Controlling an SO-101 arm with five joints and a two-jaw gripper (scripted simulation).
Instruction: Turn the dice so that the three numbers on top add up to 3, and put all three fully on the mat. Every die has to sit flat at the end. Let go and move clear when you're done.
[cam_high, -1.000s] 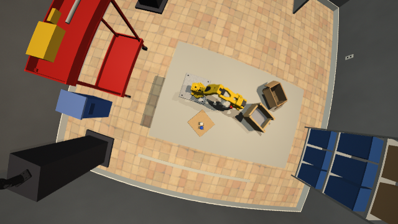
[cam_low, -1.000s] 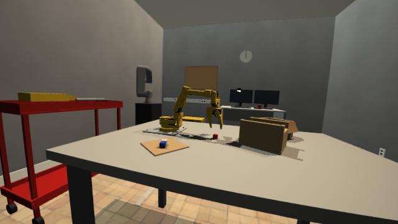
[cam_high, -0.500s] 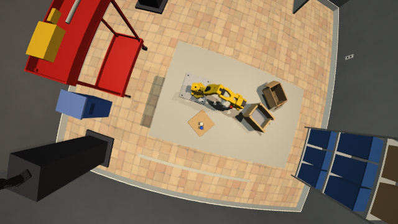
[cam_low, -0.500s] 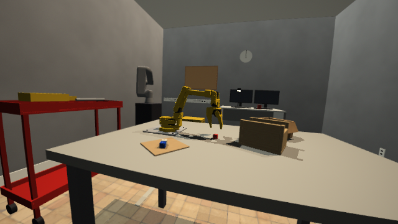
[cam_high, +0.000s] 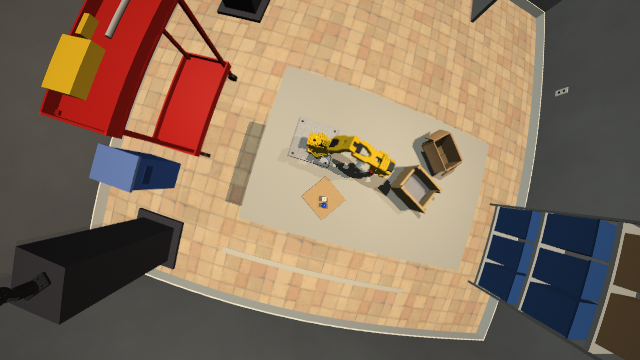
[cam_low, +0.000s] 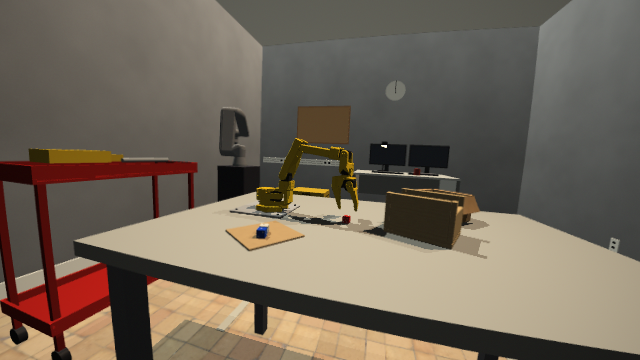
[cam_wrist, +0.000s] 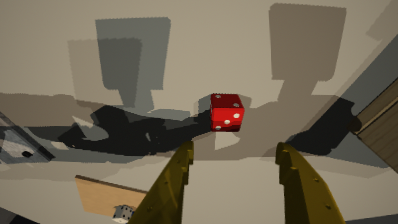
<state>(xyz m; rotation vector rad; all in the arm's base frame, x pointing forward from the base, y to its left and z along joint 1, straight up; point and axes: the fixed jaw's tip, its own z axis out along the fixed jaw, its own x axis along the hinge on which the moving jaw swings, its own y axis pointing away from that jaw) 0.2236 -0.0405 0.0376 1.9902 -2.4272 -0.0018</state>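
My fingers (cam_low: 346, 209) hang parted and empty above the worktop (cam_high: 370, 225) (cam_low: 350, 270) (cam_wrist: 240, 185), near the red die (cam_high: 371, 172) (cam_low: 346, 219) (cam_wrist: 227, 113); I see two open boxes (cam_high: 416, 189) (cam_high: 442, 152) alongside.

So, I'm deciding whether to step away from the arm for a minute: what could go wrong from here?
The open yellow gripper hangs above the table near the small red die, not around it; lowered off line, a finger might knock the die away. On the square tan mat, the white die and blue die sit very close together, so placing a third could disturb them.
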